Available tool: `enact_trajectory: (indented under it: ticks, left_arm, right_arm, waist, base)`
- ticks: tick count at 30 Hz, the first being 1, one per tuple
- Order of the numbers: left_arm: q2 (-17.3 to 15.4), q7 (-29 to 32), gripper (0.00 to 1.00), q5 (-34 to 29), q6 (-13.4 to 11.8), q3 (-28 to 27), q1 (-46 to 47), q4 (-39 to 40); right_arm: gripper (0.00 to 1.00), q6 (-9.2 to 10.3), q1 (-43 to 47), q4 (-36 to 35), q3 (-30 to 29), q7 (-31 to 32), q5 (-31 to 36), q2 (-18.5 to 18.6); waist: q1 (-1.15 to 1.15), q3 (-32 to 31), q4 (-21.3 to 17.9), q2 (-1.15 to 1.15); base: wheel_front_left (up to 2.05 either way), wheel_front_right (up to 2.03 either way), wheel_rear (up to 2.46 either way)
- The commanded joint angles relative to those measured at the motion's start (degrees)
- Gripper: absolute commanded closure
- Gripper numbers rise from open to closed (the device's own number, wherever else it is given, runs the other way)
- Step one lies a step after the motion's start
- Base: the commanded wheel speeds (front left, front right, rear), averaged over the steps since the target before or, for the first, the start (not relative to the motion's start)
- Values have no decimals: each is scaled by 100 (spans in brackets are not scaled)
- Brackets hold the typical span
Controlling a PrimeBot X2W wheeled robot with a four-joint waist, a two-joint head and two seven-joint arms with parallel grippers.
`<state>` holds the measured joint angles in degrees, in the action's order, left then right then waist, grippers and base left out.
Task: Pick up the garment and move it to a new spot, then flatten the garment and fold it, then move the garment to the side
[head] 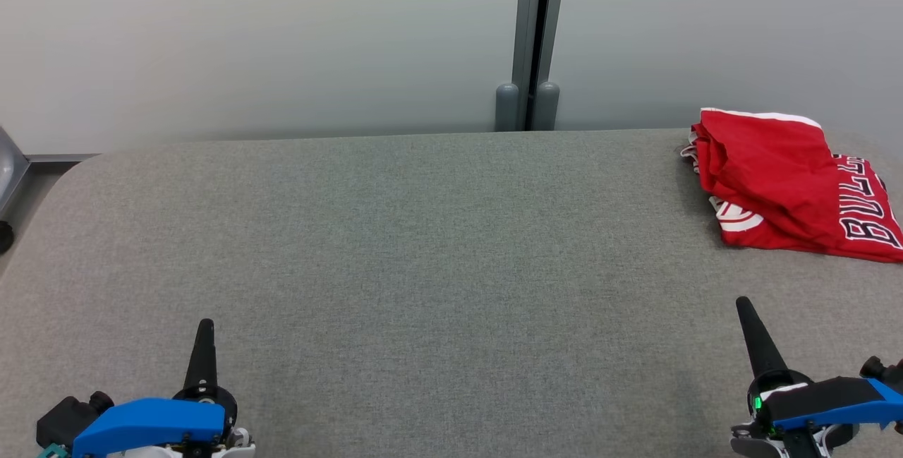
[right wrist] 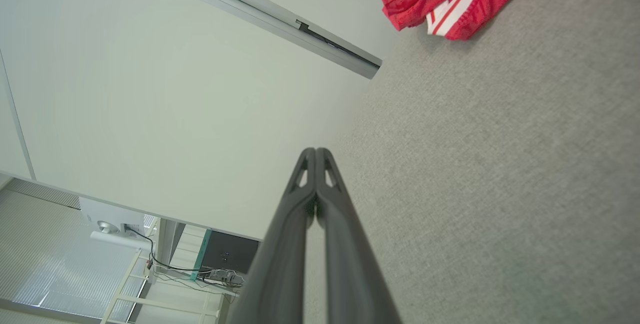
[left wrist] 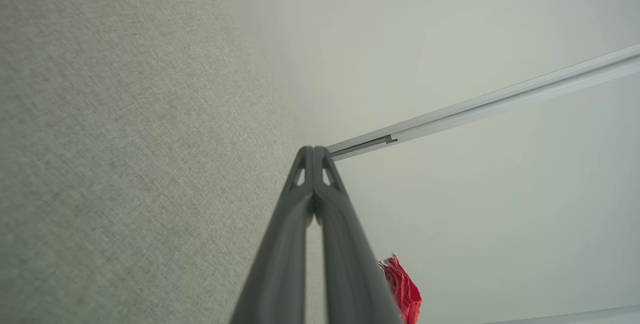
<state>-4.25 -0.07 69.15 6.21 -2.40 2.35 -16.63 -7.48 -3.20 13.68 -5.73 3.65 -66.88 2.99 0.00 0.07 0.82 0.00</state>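
Jaws pressed together and holding nothing, the left gripper (head: 204, 331) and right gripper (head: 744, 306) sit over the grey table (head: 423, 253); the red garment (head: 776, 176) lies in loose folds well ahead of the right jaws, slightly to their right; whether it awaits pick-up or is already set aside is unclear; lifting it would need the right jaws to part and reach forward.

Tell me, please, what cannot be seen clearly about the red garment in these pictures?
- Head view: the red garment is cut off by the right edge, so its full outline is missing.
- Left wrist view: the fingers of the left gripper hide most of it.
- Right wrist view: the top edge cuts it off.
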Motion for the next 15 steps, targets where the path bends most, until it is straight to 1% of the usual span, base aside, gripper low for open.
enact_trajectory:
  ticks: [1, 15]
  left_arm:
    - [-6, 41, 100, 105, 37, -42, 135, 69]
    - [37, 229, 100, 774, 70, -165, 220, 131]
  right_arm:
    - [100, -2, -135, -36, -17, 20, -130, 0]
    - [100, -2, -199, -15, -40, 106, -864, -4]
  waist:
    - [0, 0, -1, 0]
    - [0, 3, -22, 0]
  base:
    - [0, 0, 0]
    - [0, 0, 0]
